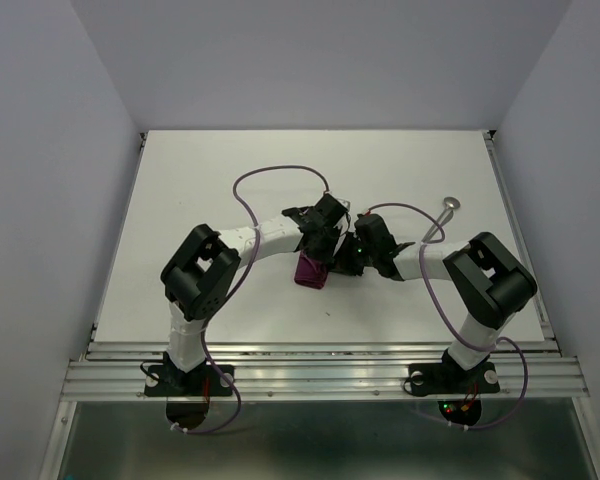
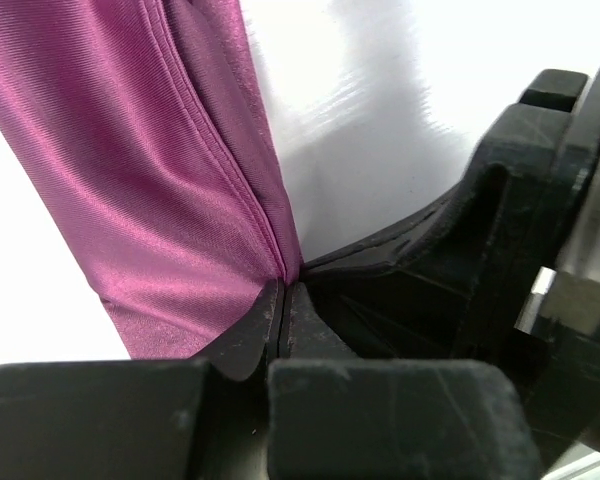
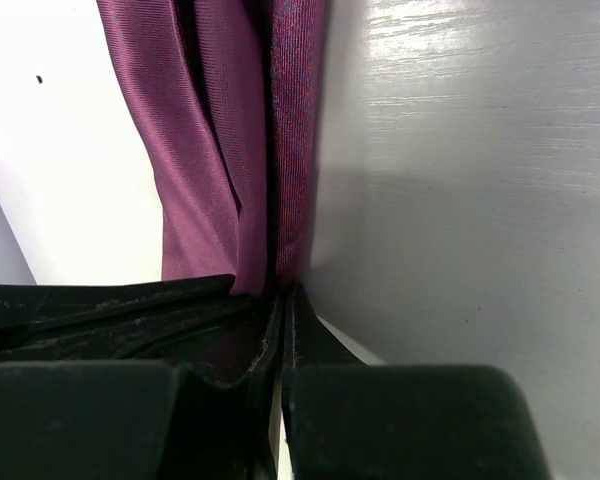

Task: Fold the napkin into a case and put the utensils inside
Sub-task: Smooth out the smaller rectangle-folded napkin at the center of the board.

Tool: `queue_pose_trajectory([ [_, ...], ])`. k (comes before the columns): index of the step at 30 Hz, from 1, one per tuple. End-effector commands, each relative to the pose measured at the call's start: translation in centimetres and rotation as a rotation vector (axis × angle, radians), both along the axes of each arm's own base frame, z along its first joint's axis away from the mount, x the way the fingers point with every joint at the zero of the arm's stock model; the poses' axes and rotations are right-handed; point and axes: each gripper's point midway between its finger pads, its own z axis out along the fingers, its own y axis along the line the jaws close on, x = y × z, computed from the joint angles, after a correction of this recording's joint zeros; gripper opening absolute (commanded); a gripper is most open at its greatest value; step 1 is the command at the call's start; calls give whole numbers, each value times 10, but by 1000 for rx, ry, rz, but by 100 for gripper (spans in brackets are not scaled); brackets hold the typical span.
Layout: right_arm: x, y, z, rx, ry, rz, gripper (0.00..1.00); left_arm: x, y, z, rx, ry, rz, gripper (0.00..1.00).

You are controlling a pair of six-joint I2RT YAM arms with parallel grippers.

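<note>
Left gripper (image 2: 283, 300): jaws pressed together on a hemmed edge of the napkin (image 1: 311, 270), with the cloth running straight out from the fingertips in gathered folds. Napkin: plum-purple, folded into a narrow strip over the middle of the table (image 1: 210, 180), held between the two wrists and showing on their near side; not yet a case; whether its lower end touches the table cannot be told. Right gripper (image 3: 280, 300): jaws likewise clamped on the cloth, its pinch just beside the left one, the folds running lengthwise away from the fingertips. Governing relation: both pinches sit close together on the cloth, so its long axis falls away from the hands rather than spanning between them; judged, the next move calls for the hands to open and let go of the cloth. Spoon (image 1: 451, 204): on the table, well apart to the far right, nearer the right arm; second utensil not made out
</note>
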Motion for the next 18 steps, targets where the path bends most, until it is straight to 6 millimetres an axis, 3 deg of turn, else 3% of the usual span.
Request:
queue_pose_trajectory([
  [1,10,9,10,19,-40,0,1,-2,-8,10,-48,1,-24,0],
  [9,10,8,10,15,-40,-6,3,-11,-3,-1,-38,29,-47,0],
  [13,10,6,10,7,-42,-12,5,-11,-2,6,-46,17,-51,0],
  [15,10,5,10,4,-43,-13,5,-10,-1,12,-46,5,-53,11],
  [16,9,4,9,1,-39,-13,5,-9,-1,15,-44,-4,-54,21],
  [18,9,4,10,1,-41,-15,5,-9,0,23,-49,-13,-56,28],
])
